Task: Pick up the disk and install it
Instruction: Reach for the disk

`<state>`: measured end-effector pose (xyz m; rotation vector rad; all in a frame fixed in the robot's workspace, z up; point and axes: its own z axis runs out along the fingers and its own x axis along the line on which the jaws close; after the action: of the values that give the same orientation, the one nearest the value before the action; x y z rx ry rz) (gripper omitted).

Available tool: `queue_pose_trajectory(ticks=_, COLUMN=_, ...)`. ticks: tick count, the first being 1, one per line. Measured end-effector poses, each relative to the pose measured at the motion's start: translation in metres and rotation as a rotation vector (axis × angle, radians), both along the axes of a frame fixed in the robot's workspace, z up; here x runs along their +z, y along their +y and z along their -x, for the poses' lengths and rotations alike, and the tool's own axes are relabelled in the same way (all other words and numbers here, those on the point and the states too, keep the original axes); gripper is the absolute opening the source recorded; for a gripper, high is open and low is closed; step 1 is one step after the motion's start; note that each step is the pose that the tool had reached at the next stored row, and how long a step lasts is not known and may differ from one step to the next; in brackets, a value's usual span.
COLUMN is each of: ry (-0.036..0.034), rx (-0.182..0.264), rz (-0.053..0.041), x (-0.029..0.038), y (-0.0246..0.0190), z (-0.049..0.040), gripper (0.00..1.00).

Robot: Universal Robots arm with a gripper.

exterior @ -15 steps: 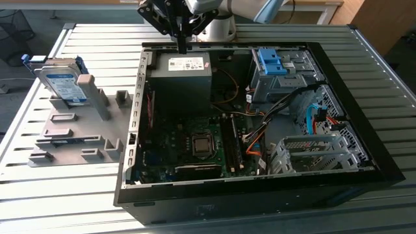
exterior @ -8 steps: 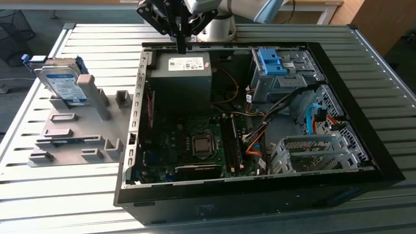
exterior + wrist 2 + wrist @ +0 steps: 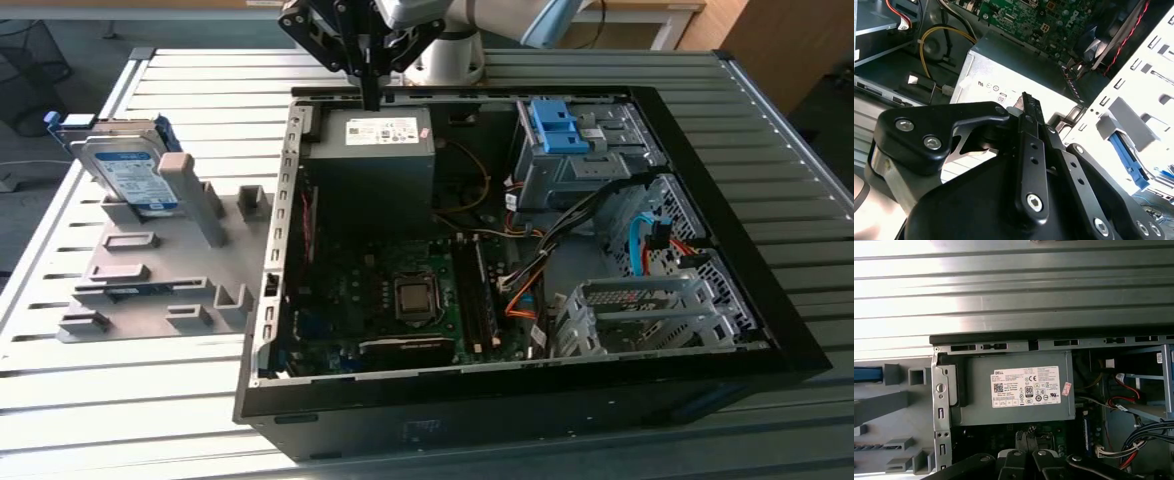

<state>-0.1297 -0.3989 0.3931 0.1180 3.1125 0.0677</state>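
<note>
The disk (image 3: pixel 130 176), silver-grey with a white-and-blue label and a blue frame, stands on edge in a grey fixture (image 3: pixel 160 270) at the exterior view's left, outside the computer case (image 3: pixel 747 250). My gripper (image 3: pixel 370 97) hangs well to the disk's right, over the case's back edge and just above the grey power supply (image 3: pixel 387 150). Its fingers are shut together with nothing between them, as the gripper (image 3: pixel 1025 100) in the second wrist view also shows. In the first wrist view the gripper (image 3: pixel 1026 456) sits below the power supply (image 3: pixel 1014 390).
The case lies open on a slatted metal table (image 3: pixel 200 70), with a motherboard (image 3: pixel 400 290), loose cables (image 3: pixel 641 230) and a metal drive cage (image 3: pixel 647 315) inside. A bare blue bracket (image 3: pixel 558 125) sits in the drive bay at the back right.
</note>
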Motion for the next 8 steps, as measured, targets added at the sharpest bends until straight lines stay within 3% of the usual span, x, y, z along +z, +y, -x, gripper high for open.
queue_pose_trajectory(ticks=8, ry=0.0000, rx=0.000, rz=0.0000, x=-0.0001, y=0.0000, z=0.0020, gripper=0.11)
